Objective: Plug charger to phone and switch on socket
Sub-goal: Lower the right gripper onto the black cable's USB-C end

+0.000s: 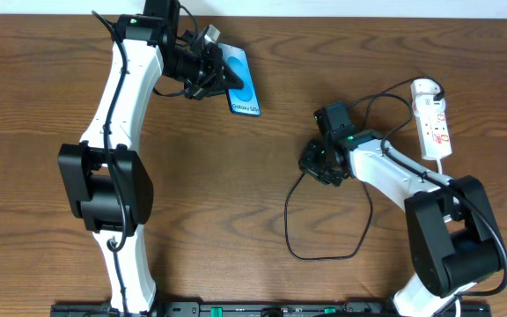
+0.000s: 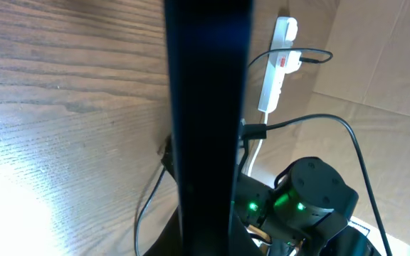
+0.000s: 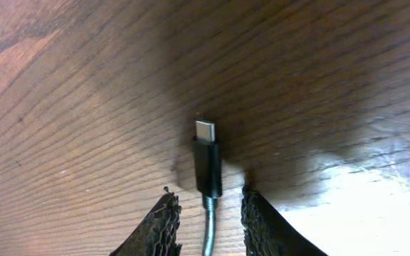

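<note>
Clamping the phone (image 1: 243,84) by its left side in the left gripper (image 1: 211,74), up at the far side of the table (image 1: 42,70). Reads from overhead as clenched on the handset, screen up and slightly askew. Shows in the left wrist view only as a dark slab, edge-on down the middle of the frame, with the fingertips just showing on either side at the bottom.

Further right, straddling the charger (image 1: 287,220) with the right gripper (image 1: 320,164), low over the wood near the table's middle. Catches, in the right wrist view, the plug tip (image 3: 206,160) lying on the grain, metal end pointing away. Finds the ribbed fingers (image 3: 159,224) parted on either side, with bare wood showing between each pad and the cable: released, not yet grasping. Leaves the slack in a wide loop toward the near edge, then running up toward the socket (image 1: 434,119) at far right, well apart from the phone. Cannot tell the switch position from these views.

Looks to be the pick-up of the plug, ahead of any mating. Calls next for closing squarely on the plug body rather than on the thin lead and lifting it without a twist. Then means carrying it left to the phone's port, with the left arm holding the handset steady. Puts the socket switch last.
</note>
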